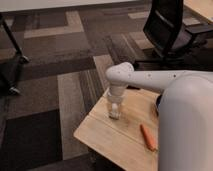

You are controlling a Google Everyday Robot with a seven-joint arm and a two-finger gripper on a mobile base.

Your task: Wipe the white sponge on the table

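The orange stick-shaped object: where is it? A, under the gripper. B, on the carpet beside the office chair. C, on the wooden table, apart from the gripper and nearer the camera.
C: the orange stick-shaped object lies on the wooden table, apart from the gripper, which is down at the white sponge farther from the camera.

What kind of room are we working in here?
Likely an office: patterned carpet tiles, a black swivel chair, a wooden table. The claw points down at the sponge on that table.
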